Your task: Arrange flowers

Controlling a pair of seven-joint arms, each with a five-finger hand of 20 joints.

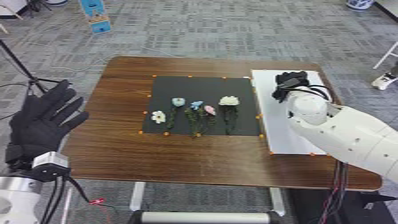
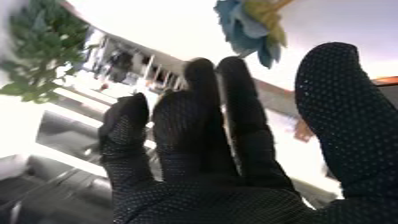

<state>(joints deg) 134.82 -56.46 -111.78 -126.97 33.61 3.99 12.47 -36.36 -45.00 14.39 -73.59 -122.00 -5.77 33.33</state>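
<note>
- Flowers lie on the black mat (image 1: 187, 87) in a loose row, stems toward the robot's side of the table (image 1: 107, 120): the white flower with a yellow centre (image 1: 158, 117) is farthest left and lowest, then the pale blue flower (image 1: 179, 101), the small blue flower (image 1: 196, 105), the pink flower (image 1: 210, 110) just beside it, and the full white flower (image 1: 229, 100) at the right end.
- The right hand (image 1: 291, 82) is over at the far part of the white board (image 1: 289, 135), well apart from that row. In the right wrist view, the hand (image 2: 178, 155) has its fingers mostly straight, the thumb standing wide of them, and nothing in its grasp.
- Past those fingertips there's a blue bloom (image 2: 244, 30) with a yellowish patch against something white; whether it touches the hand I can't tell. Off on the other side is some leafy greenery (image 2: 40, 55).
- The left hand (image 1: 40, 120) is beside the table's left edge, wide, its fingers straight and fanned, holding nothing.
- Orange markers (image 1: 140, 132) dot the edges of the mat and the board, and the board sits just right of the mat.
</note>
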